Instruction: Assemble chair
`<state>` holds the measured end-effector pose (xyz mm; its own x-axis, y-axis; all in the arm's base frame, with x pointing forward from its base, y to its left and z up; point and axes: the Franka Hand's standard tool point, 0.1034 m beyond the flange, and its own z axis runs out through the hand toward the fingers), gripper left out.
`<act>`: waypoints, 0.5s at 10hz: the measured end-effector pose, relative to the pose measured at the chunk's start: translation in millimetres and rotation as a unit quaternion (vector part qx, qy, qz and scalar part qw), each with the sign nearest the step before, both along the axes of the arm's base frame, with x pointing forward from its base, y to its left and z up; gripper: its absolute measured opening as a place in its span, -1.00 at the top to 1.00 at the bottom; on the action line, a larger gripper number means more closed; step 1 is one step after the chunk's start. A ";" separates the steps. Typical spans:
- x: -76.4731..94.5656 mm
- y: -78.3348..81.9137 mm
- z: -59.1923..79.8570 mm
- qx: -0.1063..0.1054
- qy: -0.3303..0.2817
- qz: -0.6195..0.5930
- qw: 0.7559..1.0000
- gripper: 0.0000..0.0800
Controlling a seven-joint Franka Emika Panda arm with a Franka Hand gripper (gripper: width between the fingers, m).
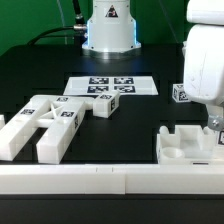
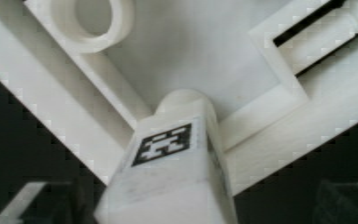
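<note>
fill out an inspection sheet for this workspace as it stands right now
surface: black table, marker board flat at its middle
job's things: joined white chair pieces on the exterior view's left; slotted panel on its right; tagged bar close under the wrist camera
clutter: small tagged block beside the joined pieces, role unclear
grippers: fingers open above the slotted panel, nothing visibly held
cables: dark cable curving towards the robot base
surroundings: long white rail along the near edge; green backdrop
</note>
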<state>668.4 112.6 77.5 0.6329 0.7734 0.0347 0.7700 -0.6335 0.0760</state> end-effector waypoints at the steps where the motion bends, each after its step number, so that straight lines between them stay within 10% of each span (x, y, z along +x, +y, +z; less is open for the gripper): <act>1: 0.1 -1.0 0.0 -0.002 0.000 0.008 1.000 -0.62; 4: 0.6 -2.0 0.3 -0.002 0.000 0.006 1.000 0.28; 5: 0.5 -2.1 0.2 -0.001 -0.001 -0.005 1.000 0.28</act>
<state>668.9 110.5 77.6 0.6409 0.7669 0.0334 0.7633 -0.6413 0.0784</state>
